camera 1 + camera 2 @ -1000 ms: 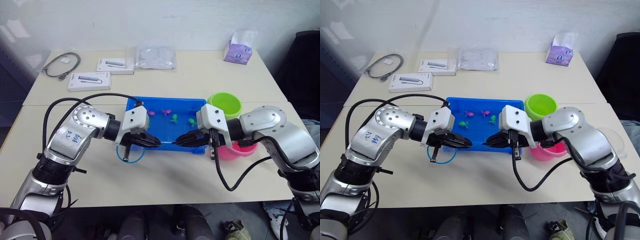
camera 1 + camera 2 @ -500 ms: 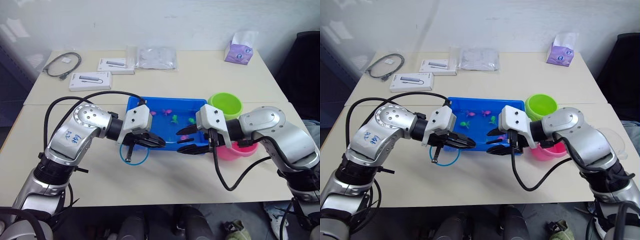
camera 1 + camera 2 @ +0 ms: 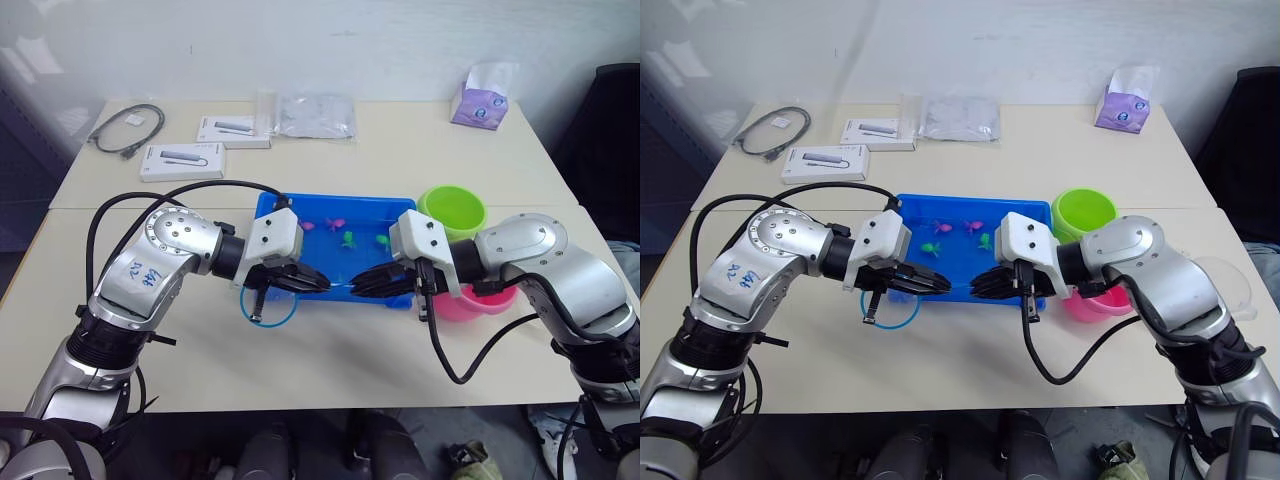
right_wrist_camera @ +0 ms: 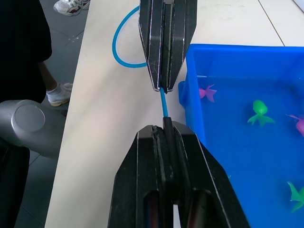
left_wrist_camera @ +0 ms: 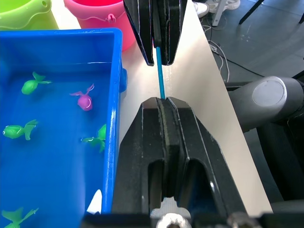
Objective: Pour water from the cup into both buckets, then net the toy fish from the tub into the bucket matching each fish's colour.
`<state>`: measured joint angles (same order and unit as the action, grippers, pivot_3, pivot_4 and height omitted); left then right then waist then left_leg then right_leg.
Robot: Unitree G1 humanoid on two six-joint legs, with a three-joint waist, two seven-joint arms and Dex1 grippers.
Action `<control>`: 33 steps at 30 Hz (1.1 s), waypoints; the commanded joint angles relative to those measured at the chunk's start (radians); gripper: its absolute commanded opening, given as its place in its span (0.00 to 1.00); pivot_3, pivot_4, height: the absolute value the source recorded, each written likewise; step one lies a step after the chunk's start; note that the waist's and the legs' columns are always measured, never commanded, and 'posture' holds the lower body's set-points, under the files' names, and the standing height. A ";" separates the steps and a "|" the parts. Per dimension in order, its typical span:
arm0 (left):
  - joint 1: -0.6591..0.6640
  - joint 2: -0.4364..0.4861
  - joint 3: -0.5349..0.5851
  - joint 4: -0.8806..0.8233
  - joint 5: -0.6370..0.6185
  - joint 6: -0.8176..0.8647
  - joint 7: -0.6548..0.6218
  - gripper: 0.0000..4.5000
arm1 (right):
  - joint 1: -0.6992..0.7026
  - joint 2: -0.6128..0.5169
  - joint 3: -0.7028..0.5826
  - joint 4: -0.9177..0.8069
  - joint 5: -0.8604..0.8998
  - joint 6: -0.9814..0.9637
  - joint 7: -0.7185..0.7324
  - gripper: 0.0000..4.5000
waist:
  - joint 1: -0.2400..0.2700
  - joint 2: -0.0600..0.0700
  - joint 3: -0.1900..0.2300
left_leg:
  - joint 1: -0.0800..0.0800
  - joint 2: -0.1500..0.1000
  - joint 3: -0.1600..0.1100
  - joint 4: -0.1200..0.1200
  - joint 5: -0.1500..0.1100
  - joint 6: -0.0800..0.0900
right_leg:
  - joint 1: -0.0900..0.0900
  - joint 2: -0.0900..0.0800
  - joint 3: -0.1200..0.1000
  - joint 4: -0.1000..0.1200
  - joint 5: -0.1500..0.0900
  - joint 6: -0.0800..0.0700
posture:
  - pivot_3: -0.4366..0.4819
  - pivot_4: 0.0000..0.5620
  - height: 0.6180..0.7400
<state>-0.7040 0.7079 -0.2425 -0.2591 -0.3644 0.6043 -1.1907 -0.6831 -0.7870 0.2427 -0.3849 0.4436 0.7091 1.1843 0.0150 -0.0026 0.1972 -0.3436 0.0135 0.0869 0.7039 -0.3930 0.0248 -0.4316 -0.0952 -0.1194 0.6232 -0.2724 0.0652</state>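
The net's thin blue handle (image 5: 160, 80) runs between my two grippers, and its blue hoop (image 3: 268, 306) is held in the air beside my left gripper. My left gripper (image 3: 308, 284) is shut on the handle near the hoop. Facing it, my right gripper (image 3: 366, 287) is shut on the handle's other end. The blue tub (image 3: 396, 205) behind them holds pink fish (image 3: 335, 223) and green fish (image 3: 349, 238). The lime green bucket (image 3: 452, 208) stands right of the tub, the pink bucket (image 3: 482, 301) just in front of it. The clear cup's rim (image 3: 1236, 284) peeks out behind my right forearm.
Two flat white boxes (image 3: 180, 162), a coiled grey cable (image 3: 125, 128) and a clear plastic bag (image 3: 312, 115) lie at the table's back left. A purple tissue pack (image 3: 478, 100) sits at the back right. Bare tabletop stretches in front of the tub.
Half a second ago my right gripper stood open beside the handle; now it is shut on the handle's end. The left gripper and the net have barely moved.
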 commanded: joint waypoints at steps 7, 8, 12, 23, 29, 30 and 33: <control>-0.042 0.002 0.275 -0.002 -0.419 0.367 -0.008 0.82 | 0.015 -0.079 -0.094 -0.023 -0.001 0.023 -0.040 0.00 | 0.000 0.000 0.000 | -0.001 0.000 -0.001 0.001 0.000 0.000 | 0.000 0.000 0.000 0.000 0.000 0.000 | 0.48 0.27 1.00; -0.040 0.015 0.318 -0.004 -0.468 0.404 -0.004 0.92 | 0.018 -0.099 -0.106 -0.015 -0.011 0.020 -0.048 0.00 | 0.000 0.000 0.000 | -0.001 0.000 -0.002 0.002 0.000 0.000 | 0.000 -0.001 -0.001 0.000 0.000 0.000 | 0.48 0.27 1.00; 0.049 0.101 0.399 -0.049 -0.500 0.405 -0.005 0.98 | 0.032 -0.167 -0.138 0.034 -0.080 -0.039 -0.080 0.00 | -0.003 0.000 0.000 | -0.003 0.000 -0.004 0.004 0.000 0.000 | 0.000 -0.001 -0.002 0.000 0.000 0.000 | 0.48 0.27 1.00; 0.261 0.131 0.376 -0.101 -0.319 0.173 0.106 0.98 | -0.006 -0.250 -0.021 0.432 -0.544 -0.822 -0.138 0.00 | -0.013 0.000 0.000 | -0.001 -0.001 -0.003 0.004 0.000 0.000 | 0.002 -0.001 -0.002 -0.001 0.000 0.000 | 0.48 0.27 1.00; 0.288 0.136 0.378 -0.114 -0.320 0.159 0.126 0.98 | -0.073 -0.225 0.033 0.609 -0.690 -1.085 -0.173 0.00 | -0.022 0.002 0.001 | -0.001 0.000 -0.003 0.004 0.000 -0.001 | 0.001 0.000 -0.002 0.000 0.000 0.000 | 0.48 0.27 1.00; 0.293 0.139 0.379 -0.115 -0.322 0.158 0.125 0.98 | -0.084 -0.221 0.040 0.630 -0.710 -1.117 -0.178 0.00 | -0.022 0.002 0.001 | -0.001 0.001 -0.002 0.004 0.000 -0.001 | 0.001 0.000 -0.001 0.000 0.000 0.000 | 0.48 0.27 1.00; 0.294 0.143 0.381 -0.115 -0.328 0.159 0.129 0.98 | -0.090 -0.213 0.044 0.654 -0.721 -1.164 -0.161 0.00 | -0.020 0.002 0.001 | -0.001 0.001 -0.002 0.004 0.000 -0.001 | 0.001 0.000 -0.001 0.000 0.000 0.000 | 0.48 0.27 1.00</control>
<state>-0.4095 0.8380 0.1194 -0.3449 -0.6824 0.7764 -1.0633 -0.7597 -1.0011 0.2919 0.2750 -0.2744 -0.4186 1.0171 -0.0051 -0.0008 0.1982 -0.3447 0.0143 0.0845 0.7075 -0.3930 0.0242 -0.4307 -0.0955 -0.1204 0.6232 -0.2722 0.0656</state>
